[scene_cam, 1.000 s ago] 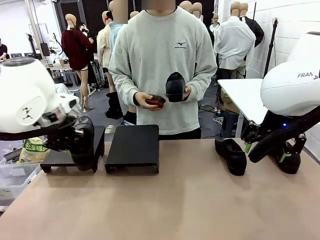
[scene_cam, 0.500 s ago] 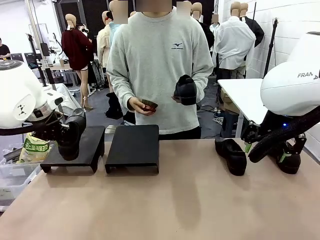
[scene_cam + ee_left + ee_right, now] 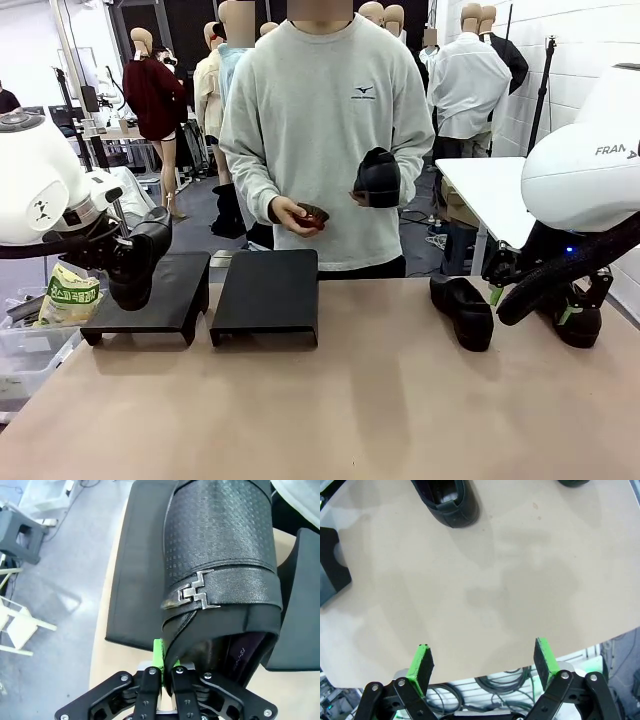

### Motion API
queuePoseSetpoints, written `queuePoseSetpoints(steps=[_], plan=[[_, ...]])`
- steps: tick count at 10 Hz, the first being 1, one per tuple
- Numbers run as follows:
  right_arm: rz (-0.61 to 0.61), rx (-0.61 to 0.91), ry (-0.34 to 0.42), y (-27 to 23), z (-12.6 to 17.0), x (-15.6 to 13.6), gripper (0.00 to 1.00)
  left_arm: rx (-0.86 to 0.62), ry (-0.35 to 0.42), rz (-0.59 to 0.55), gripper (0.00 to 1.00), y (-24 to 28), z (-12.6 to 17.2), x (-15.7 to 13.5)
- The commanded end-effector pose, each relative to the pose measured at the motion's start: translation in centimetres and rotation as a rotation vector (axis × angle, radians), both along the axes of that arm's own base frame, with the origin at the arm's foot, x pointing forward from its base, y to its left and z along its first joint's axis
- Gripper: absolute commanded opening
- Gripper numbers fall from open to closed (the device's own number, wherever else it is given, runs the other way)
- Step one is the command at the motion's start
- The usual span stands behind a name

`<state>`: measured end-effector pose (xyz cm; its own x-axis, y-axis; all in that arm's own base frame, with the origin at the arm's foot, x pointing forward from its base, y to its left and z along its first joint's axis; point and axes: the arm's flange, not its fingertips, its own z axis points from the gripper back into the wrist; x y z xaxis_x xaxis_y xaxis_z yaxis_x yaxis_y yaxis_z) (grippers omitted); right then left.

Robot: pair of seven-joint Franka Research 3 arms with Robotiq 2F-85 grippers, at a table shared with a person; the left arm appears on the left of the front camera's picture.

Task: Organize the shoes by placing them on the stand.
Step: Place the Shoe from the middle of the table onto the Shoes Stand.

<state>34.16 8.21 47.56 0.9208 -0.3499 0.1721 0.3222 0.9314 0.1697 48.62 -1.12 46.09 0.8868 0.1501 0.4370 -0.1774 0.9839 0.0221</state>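
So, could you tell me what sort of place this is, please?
Probably a robotics lab: white robot arms at a shared table, a second white worktable behind, and cable bundles below the table edge.

Your tan desk (image 3: 380,400) carries one black stand (image 3: 175,295) at the frame's left, a second stand (image 3: 266,295) just beside it, and a black shoe (image 3: 463,310) at the right.

Black shoe (image 3: 220,555) in left hand (image 3: 164,662), over stand (image 3: 142,570)
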Motion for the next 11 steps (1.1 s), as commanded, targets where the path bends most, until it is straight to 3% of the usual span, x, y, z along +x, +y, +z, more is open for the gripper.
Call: queuePoseSetpoints(steps=[1,2,4,6,11], plan=[[0.007,0.004,0.004,0.0,-0.1,0.0,1.00,0.000,-0.008,0.002,0.00,0.1,0.4,0.0],[0.007,0.004,0.004,0.0,-0.1,0.0,1.00,0.056,0.014,-0.047,0.00,-1.2,-1.4,0.7],[0.007,0.004,0.004,0.0,-0.1,0.0,1.00,0.058,-0.016,-0.064,0.00,-0.2,-1.8,2.9],[0.007,0.004,0.004,0.0,-0.1,0.0,1.00,0.039,0.073,-0.123,0.00,1.4,-2.5,3.8],[0.007,0.004,0.004,0.0,-0.1,0.0,1.00,0.009,0.089,-0.070,0.00,4.9,-1.3,4.6]])
